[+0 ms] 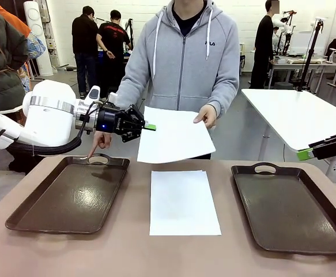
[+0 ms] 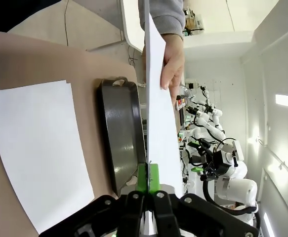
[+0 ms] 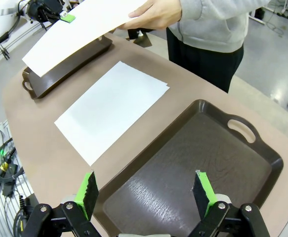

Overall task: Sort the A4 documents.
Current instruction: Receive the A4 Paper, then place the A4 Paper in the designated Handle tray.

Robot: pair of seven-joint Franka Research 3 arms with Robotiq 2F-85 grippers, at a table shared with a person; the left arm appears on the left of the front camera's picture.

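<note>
Raised sheet (image 1: 176,138): left tool (image 1: 150,126) clamped on one edge, person's hand (image 1: 206,115) on the opposite edge; right tool (image 3: 146,190) open over tray (image 3: 178,143). More paper (image 1: 184,202) flat on tabletop (image 1: 156,254).

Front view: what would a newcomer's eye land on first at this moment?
A white sheet hangs in mid-air over the table's far edge, with the left gripper and its fingers shut on one edge and the person's hand holding the opposite side. Below it, more white paper lies between the left tray and the right tray. The person's other hand points down at the left tray's handle.
</note>
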